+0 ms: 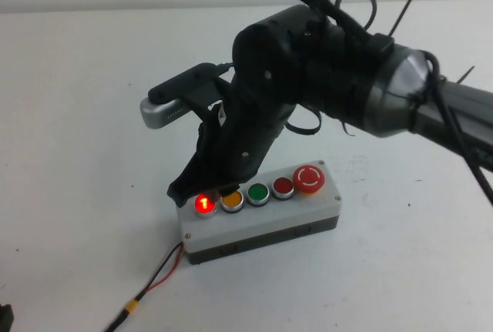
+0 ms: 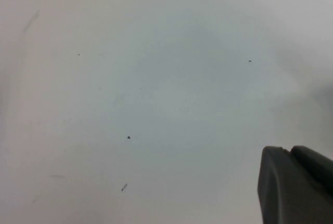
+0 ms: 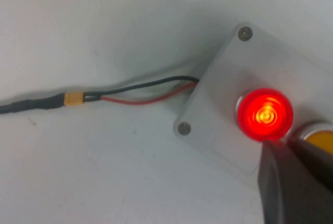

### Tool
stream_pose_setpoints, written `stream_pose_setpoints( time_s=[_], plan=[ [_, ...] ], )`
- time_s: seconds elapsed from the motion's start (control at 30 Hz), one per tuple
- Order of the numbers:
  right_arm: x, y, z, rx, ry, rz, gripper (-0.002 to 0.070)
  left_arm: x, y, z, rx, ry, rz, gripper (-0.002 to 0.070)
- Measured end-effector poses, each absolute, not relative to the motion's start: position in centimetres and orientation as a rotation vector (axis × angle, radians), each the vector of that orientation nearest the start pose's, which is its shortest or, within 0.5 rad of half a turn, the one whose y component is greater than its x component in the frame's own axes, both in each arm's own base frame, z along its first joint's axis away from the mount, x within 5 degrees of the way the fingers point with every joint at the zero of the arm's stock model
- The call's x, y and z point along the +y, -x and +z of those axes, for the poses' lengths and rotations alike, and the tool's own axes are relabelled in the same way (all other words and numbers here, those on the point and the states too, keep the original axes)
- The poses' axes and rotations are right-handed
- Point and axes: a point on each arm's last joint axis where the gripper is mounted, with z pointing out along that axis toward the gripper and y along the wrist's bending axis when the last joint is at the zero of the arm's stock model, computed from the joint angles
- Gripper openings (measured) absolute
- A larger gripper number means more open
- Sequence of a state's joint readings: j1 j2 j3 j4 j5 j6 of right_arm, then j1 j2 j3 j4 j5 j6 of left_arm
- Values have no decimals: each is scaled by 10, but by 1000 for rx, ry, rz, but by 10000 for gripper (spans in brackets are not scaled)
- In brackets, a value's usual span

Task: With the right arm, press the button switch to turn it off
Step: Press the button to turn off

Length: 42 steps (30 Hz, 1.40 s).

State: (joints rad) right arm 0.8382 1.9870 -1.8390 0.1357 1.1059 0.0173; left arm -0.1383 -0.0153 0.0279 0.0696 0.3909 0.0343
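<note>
The button switch (image 1: 204, 203) glows bright red at the left end of a grey five-button box (image 1: 266, 220). It also shows in the right wrist view (image 3: 265, 114). My right gripper (image 1: 179, 192) reaches in from the right and points down at the box's left end. Its fingers are shut and empty. In the right wrist view the gripper's tip (image 3: 285, 147) sits at the edge of the glowing button; I cannot tell if it touches. My left gripper (image 2: 286, 150) is shut and empty over bare white table.
Beside the glowing button stand a yellow button (image 1: 233, 199), a green button (image 1: 257, 193), a darker red button (image 1: 283, 186) and a large red mushroom button (image 1: 310, 179). A red-and-black cable (image 1: 158, 278) with an orange connector (image 1: 132, 306) leaves the box's left end.
</note>
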Motion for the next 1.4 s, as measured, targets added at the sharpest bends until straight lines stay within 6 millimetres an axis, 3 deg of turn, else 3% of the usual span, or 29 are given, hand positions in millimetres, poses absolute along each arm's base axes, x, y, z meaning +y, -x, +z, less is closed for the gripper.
stream_pose_setpoints(
  time_s=[0.43, 1.07, 1.23, 1.4],
  plan=[
    [349, -302, 262, 2603, 1087, 356, -16, -5, -52, 170, 1875, -205, -2, -2],
    [352, -306, 254, 2634, 1093, 351, -16, -5, -52, 170, 1875, -205, -2, -2],
    [350, -308, 255, 2631, 1096, 360, -16, -5, -52, 170, 1875, -205, -2, -2],
    [342, -301, 278, 2588, 1095, 365, -16, -5, -52, 170, 1875, -205, -2, -2]
  ],
)
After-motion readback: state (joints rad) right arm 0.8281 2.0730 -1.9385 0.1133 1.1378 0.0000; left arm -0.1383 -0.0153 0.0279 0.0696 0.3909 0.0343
